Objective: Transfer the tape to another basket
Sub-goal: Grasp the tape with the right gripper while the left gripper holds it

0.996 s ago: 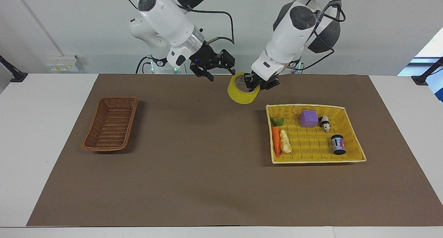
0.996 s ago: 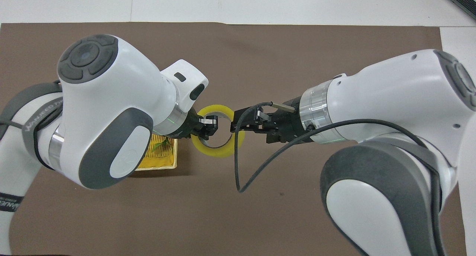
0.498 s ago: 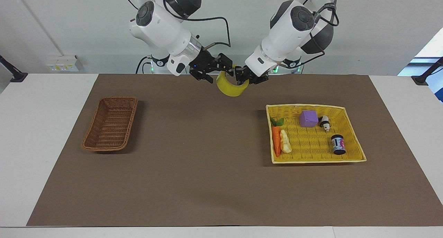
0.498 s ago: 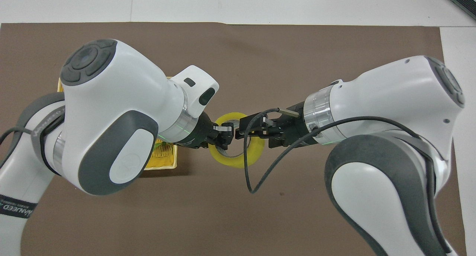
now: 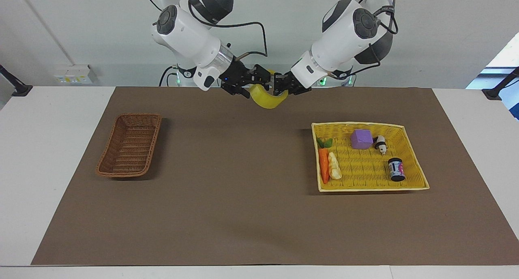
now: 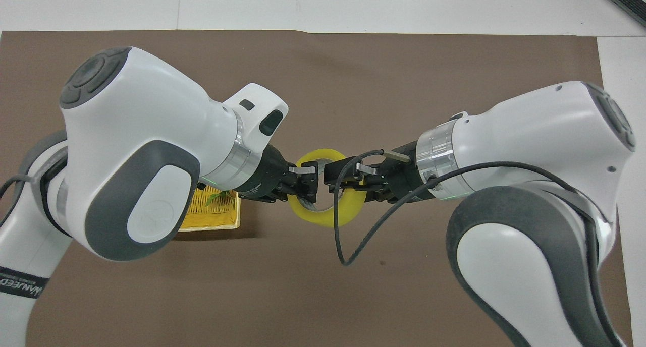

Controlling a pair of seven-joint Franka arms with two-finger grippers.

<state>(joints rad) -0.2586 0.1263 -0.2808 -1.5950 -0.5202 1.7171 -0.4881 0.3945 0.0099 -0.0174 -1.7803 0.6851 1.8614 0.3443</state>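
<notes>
Two claws meet on my wide translucent yellow tape roll [image 5: 265,100]: left claw [image 5: 281,86] grasping it, right claw [image 5: 257,83] still open, so an early release drops it onto the bench [image 5: 227,198], well apart from the narrow dark-brown wicker basket [image 5: 130,145].

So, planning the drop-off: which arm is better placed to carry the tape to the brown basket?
Probably right. The right gripper is at the tape, held up by the left gripper, and the basket lies toward the right arm's end.

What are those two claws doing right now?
Left claw: shut on the tape, held up in the air.
Right claw: at the tape's rim; open.
</notes>
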